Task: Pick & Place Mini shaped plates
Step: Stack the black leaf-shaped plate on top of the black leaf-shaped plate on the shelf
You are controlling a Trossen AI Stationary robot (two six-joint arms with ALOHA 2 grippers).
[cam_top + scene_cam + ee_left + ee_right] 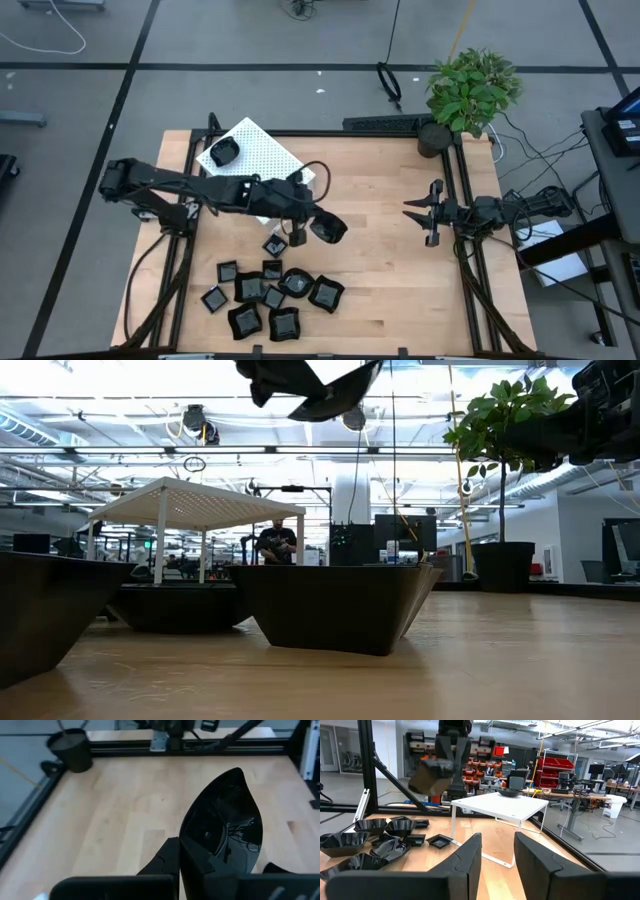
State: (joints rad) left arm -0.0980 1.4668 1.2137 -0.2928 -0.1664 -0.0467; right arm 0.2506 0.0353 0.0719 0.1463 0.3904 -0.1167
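Note:
My left gripper (pixel 306 226) hangs over the middle of the table, shut on one glossy black mini plate (pixel 329 229), which shows right of centre in the left wrist view (pixel 225 825). Several more black plates lie heaped (pixel 270 295) near the table's near edge, below and left of that gripper. One plate (pixel 222 152) sits on top of the white perforated box (pixel 262 158), which stands on legs at the far left. My right gripper (pixel 418 213) waits open at the table's right side, well away from the plates; its two fingers (pixel 497 865) point toward the box. My left gripper pinches the plate by its rim (pixel 187 862) between its two fingers, coming from the table's left side. The plate is lifted clear of the table and tilted, high above the heap in the low view (pixel 330 395). The exact contact spot is hidden by the plate itself.
A potted plant (pixel 470 90) stands at the table's far right corner. Black frame rails (pixel 470 250) run along the table's edges. Bare wood (pixel 380 280) lies between the heap and the right arm. A person (pixel 277 543) stands in the room beyond.

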